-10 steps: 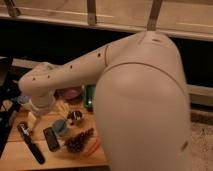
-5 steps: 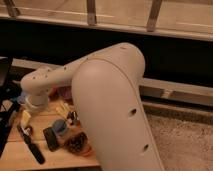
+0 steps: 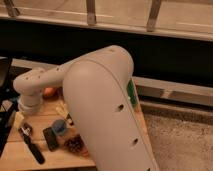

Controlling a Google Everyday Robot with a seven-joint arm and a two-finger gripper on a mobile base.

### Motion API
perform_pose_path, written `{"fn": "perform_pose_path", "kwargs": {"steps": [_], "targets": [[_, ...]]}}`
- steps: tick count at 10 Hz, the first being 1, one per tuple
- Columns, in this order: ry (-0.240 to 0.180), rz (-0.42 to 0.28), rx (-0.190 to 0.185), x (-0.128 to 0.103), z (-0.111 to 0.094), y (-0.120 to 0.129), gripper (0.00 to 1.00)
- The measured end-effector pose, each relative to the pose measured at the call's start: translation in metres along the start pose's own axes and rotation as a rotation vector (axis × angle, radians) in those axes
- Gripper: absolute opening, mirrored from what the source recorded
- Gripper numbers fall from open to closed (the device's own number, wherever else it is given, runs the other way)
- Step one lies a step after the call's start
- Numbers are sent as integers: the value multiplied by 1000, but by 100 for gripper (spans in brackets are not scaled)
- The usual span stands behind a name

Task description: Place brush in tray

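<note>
We are seeing the gripper (image 3: 23, 122) hanging wide open and empty just above the head end of the brush (image 3: 33, 147), which is lying flat on the wooden tabletop (image 3: 60, 159). We are favouring a pinch across its slim, hard black handle, avoiding the dark block (image 3: 50, 138) just right of the brush. The green plastic tray (image 3: 131, 93) is peeking out well right of the brush.

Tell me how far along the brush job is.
Nothing looks done: the brush lies on the wooden table, outside the green tray, which is mostly hidden behind the arm. In hand: the tool hangs open over the brush's head end, holding nothing. Left: grasp it, carry it, set it in the tray.
</note>
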Motion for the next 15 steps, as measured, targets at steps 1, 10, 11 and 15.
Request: {"fn": "perform_pose_path", "kwargs": {"steps": [1, 10, 11, 15], "targets": [[0, -3, -1, -1, 1, 2, 80], [59, 23, -26, 2, 47, 19, 80], [66, 33, -36, 6, 53, 20, 80], [102, 61, -72, 19, 76, 21, 80]]}}
